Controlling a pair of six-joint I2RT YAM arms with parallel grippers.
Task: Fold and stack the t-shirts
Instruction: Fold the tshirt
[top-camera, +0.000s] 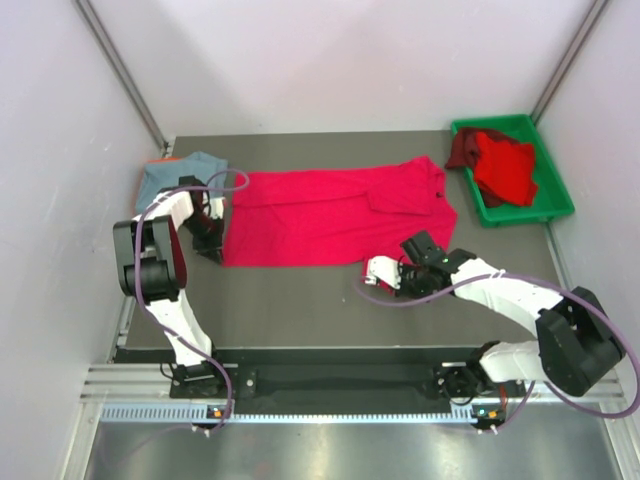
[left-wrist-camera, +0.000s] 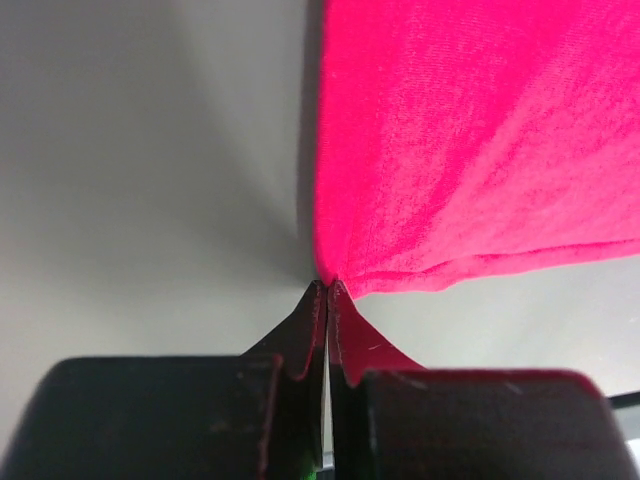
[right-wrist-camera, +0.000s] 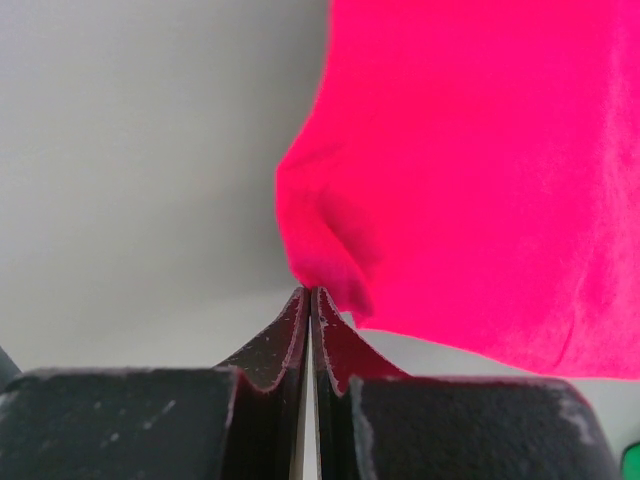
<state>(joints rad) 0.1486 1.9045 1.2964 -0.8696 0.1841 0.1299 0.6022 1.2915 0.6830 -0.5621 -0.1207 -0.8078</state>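
So the big red t-shirt (top-camera: 330, 215) is spread out flat across the middle of the worktop (top-camera: 300, 300), collar end pointing right toward the bin, hem end on the left. One sleeve looks folded in on top near the right side.

Both arms have hold of its near edge. The left jaws are clenched on the near-left corner: in the left wrist view the two fingers are pressed together and the cloth corner comes right down into the tips. Same deal on the other side, where the right jaws are squeezed shut on the near-right corner, and the right wrist view shows a little bunched fold of red fabric sitting right at the closed tips. The left arm (top-camera: 150, 260) curls in from the left edge; the right arm (top-camera: 510, 295) reaches in low from the right.

Further out, a grey-blue t-shirt (top-camera: 190, 170) lies at the far-left corner of the worktop, just beside the red one's hem end. Over at the far right there's a green bin (top-camera: 550, 185) with a crumpled bright red t-shirt (top-camera: 505, 168) inside and a darker red t-shirt (top-camera: 462, 150) hanging over its left rim.
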